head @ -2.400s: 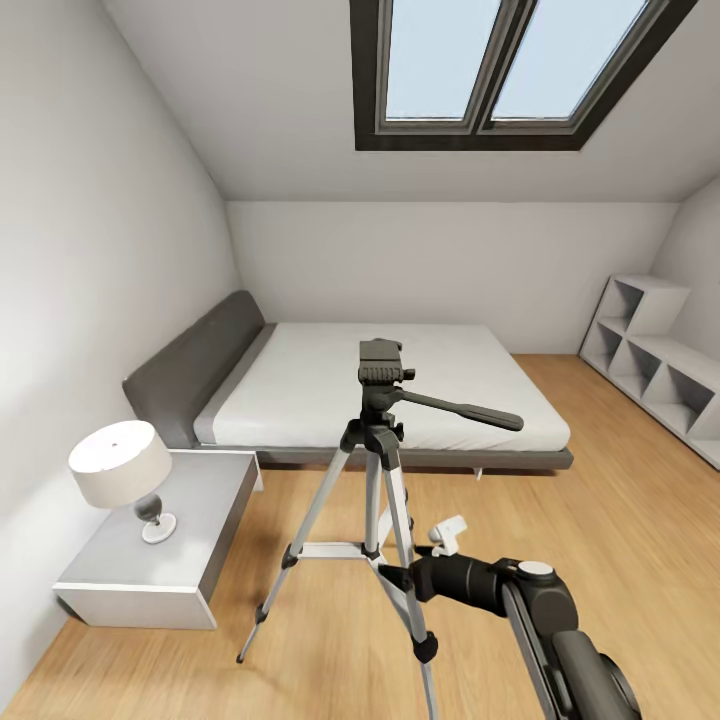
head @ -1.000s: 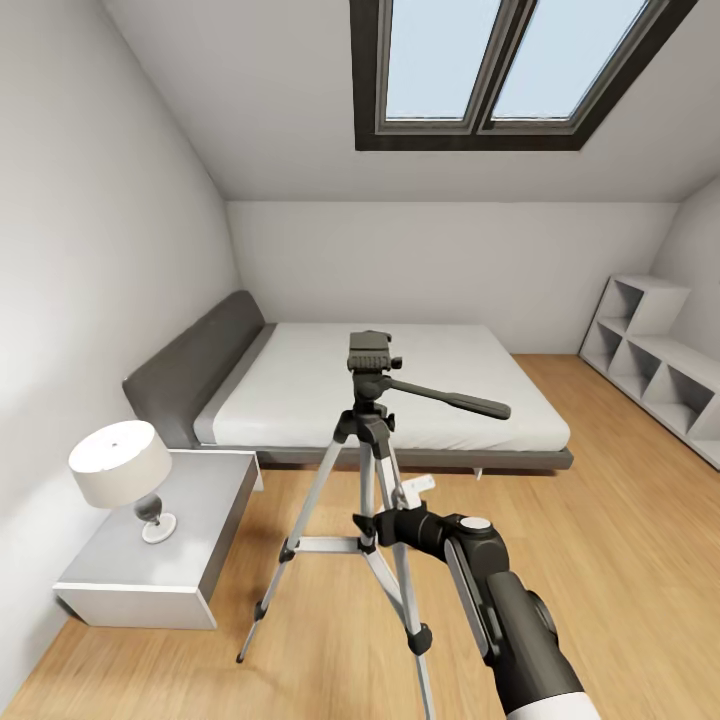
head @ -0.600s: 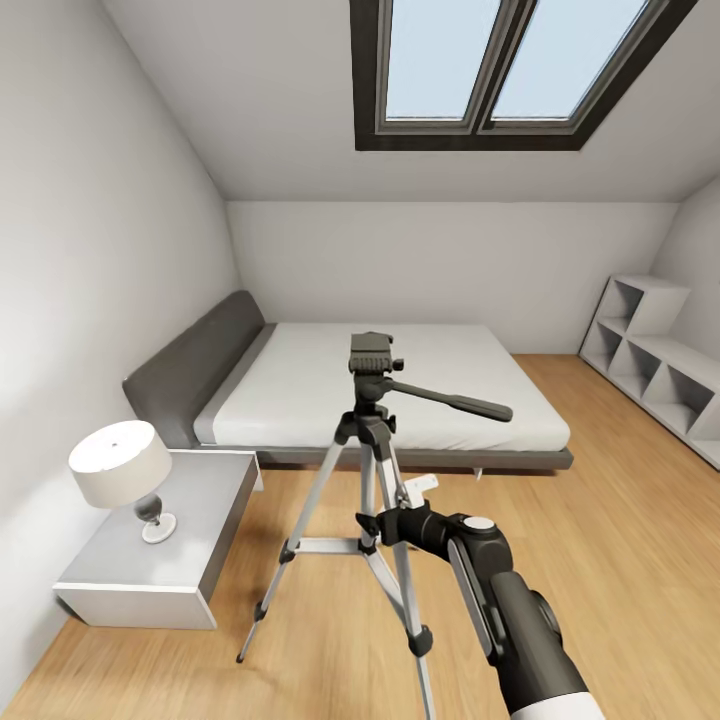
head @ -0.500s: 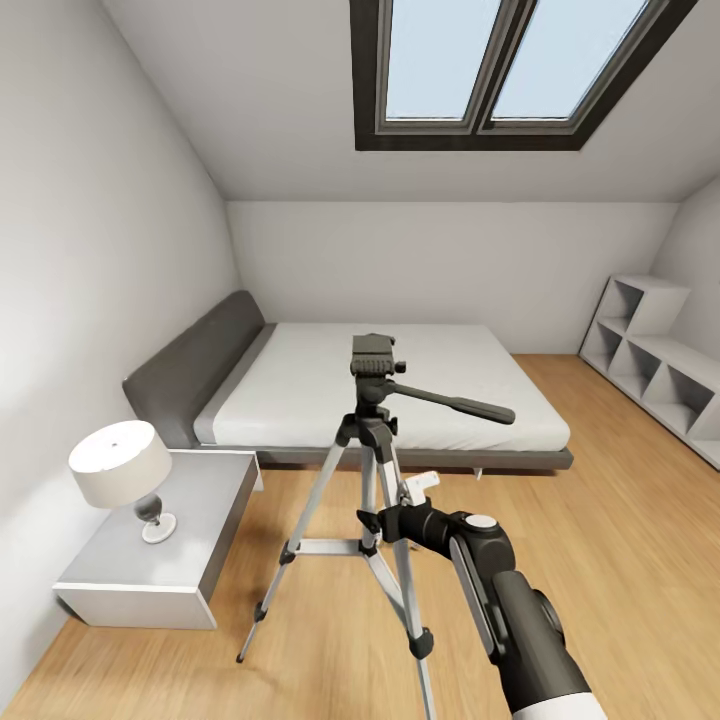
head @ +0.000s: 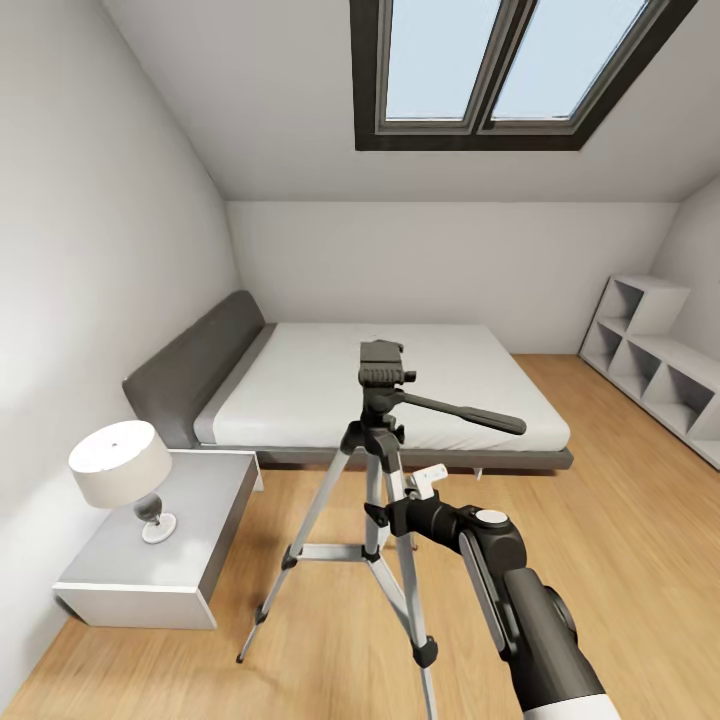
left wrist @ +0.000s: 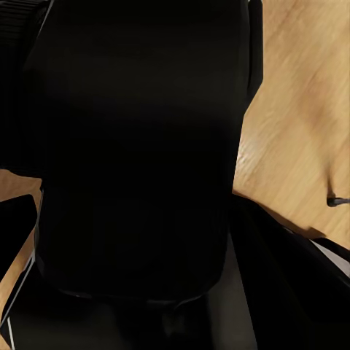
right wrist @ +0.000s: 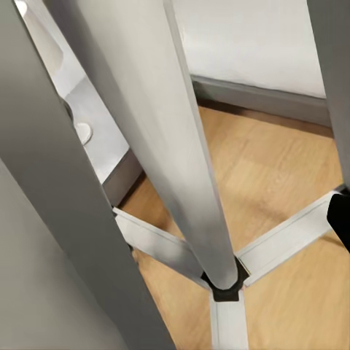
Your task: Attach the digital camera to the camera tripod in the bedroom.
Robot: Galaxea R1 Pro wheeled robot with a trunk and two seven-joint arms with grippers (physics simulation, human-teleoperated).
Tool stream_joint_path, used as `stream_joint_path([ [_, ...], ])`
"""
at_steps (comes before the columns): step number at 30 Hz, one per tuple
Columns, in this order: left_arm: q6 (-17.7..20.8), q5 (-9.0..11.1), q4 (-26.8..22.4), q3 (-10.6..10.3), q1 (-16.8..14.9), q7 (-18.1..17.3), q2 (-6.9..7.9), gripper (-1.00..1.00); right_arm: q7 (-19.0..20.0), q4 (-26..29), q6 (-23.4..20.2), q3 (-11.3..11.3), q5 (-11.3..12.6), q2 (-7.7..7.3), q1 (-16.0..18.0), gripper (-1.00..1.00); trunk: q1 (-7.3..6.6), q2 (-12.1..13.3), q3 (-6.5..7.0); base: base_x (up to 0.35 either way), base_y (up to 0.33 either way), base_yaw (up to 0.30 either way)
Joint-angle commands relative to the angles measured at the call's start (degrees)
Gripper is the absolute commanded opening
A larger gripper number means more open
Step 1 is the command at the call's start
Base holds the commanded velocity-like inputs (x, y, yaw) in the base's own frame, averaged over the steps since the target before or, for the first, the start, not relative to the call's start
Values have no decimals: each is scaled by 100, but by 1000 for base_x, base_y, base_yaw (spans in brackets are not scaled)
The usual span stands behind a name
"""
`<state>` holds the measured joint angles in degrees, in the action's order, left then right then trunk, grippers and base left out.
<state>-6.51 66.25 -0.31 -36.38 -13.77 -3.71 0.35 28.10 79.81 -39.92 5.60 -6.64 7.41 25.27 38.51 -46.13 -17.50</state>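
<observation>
Since a moment ago, the camera tripod (head: 385,470) has shifted slightly right with the right gripper (head: 385,517). Left to right: a lamp (head: 122,472) on a grey nightstand (head: 200,545), the bed (head: 300,385), the tripod standing on wood floor (head: 620,520), then white shelves (head: 650,365). The right gripper is at the tripod's legs; whether it grips one, I cannot tell. The left wrist view is dark, its gripper's state unclear.

Tripod legs (head: 385,520) prob. blocking reach

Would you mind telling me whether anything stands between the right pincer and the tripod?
Nothing visible does. The right pincer is already against the tripod, at the legs just below the black head. In the right wrist view, the silver legs sit directly ahead.
</observation>
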Motion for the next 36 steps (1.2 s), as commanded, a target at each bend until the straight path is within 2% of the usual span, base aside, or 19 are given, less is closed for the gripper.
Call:
stream_joint_path([
  [1,-11,52,4,-45,-3,-25,1,-100,45,7,-17,-6,-75,2,4,100,1,-5,-7,0,0,0],
  [11,-15,55,4,-44,-3,-25,1,-100,46,-1,-209,-22,-71,-36,4,100,1,-5,-7,0,0,0],
  [12,-14,56,4,-44,-3,-25,1,-100,46,-1,-218,-19,-61,-67,4,-100,1,-5,-7,0,0,0],
  [19,-16,60,4,-39,-3,-25,1,-100,46,-7,-234,-23,-36,-160,4,-100,1,-5,-7,0,0,0],
  [36,-17,63,4,-16,-3,-19,1,-100,6,-73,-185,-28,-37,-173,-10,-100,1,-5,-7,0,0,0],
])
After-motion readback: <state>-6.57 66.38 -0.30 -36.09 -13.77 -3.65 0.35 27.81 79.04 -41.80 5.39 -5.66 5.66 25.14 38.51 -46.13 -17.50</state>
